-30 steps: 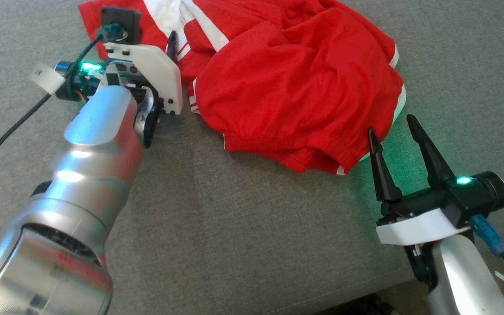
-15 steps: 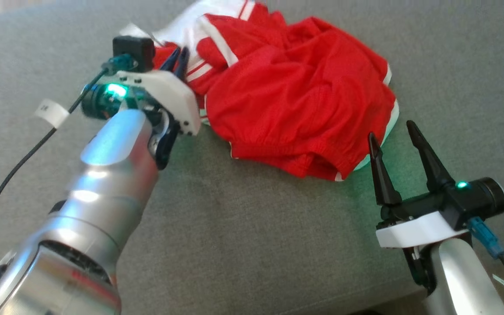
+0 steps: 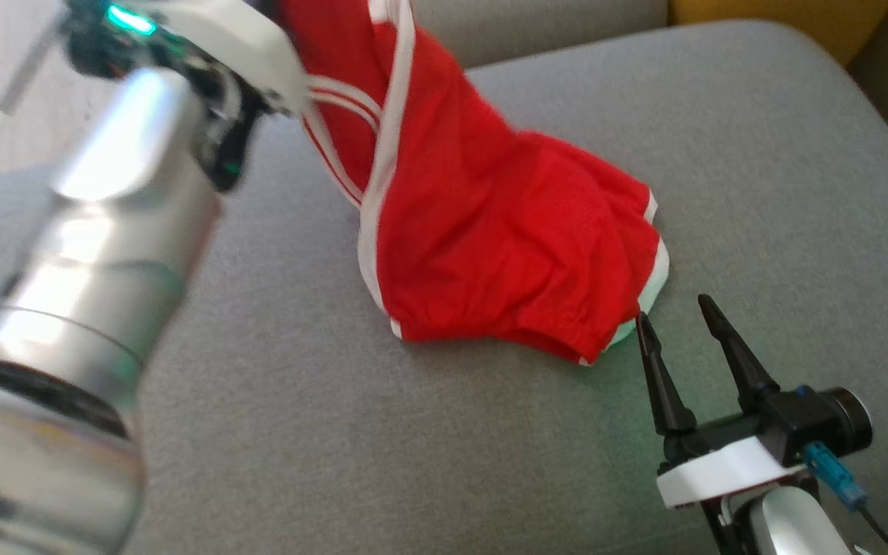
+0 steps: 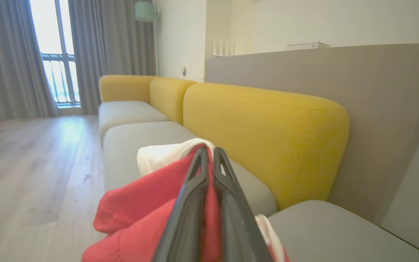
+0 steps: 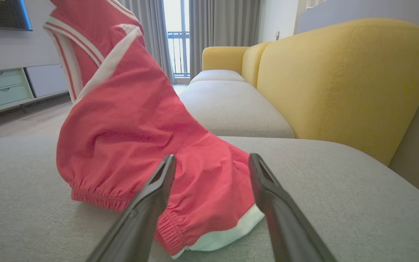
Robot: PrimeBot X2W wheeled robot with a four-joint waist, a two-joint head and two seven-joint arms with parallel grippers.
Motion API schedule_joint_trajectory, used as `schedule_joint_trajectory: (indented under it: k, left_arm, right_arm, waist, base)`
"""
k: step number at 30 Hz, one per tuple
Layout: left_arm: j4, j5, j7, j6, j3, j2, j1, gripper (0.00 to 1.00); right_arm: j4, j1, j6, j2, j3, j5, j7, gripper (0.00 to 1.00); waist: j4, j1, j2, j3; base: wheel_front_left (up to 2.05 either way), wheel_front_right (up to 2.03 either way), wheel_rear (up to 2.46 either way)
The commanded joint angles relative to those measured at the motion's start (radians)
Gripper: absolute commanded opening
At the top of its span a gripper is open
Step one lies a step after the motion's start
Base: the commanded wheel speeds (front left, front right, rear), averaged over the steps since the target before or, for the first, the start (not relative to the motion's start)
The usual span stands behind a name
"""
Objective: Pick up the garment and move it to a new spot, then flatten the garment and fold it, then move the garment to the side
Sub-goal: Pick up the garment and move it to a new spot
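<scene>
Half the garment hangs from my left jaws, clamped on it, rest sits on the sofa; right jaws open, empty. Pick-up step, I'd say, next needs more lift.

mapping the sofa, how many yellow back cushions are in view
3, in the left wrist view: nearest yellow cushion, middle cushion, farthest cushion. More may be hidden beyond the frame.

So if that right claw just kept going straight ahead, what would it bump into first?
Probably the red garment: its low hem lies on the sofa just ahead of the open right gripper.
</scene>
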Motion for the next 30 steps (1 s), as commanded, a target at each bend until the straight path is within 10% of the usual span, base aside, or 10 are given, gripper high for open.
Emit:
schedule_joint_trajectory:
  k: [1, 17, 30]
  left_arm:
    - [-0.029, 0.017, -0.012, 0.001, 0.022, 0.064, -0.083, 0.00]
    - [-0.065, 0.034, -0.006, 0.085, 0.067, 0.346, -0.104, 0.00]
    - [-0.065, -0.009, 0.022, 0.104, 0.066, 0.390, 0.078, 0.00]
  right_arm:
    - [-0.029, -0.012, -0.001, 0.003, 0.019, 0.005, 0.000, 1.00]
    - [-0.048, 0.055, -0.001, -0.007, -0.005, -0.006, 0.000, 1.00]
    - [-0.060, 0.058, -0.001, -0.039, -0.006, -0.010, 0.000, 1.00]
  waist:
    - [0.026, 0.0003, 0.0000, -0.038]
    - [0.262, 0.0003, 0.0000, -0.058]
    - [0.374, 0.0003, 0.0000, -0.001]
  base:
    - [0.00, 0.00, 0.00]
    - [0.00, 0.00, 0.00]
    - [0.00, 0.00, 0.00]
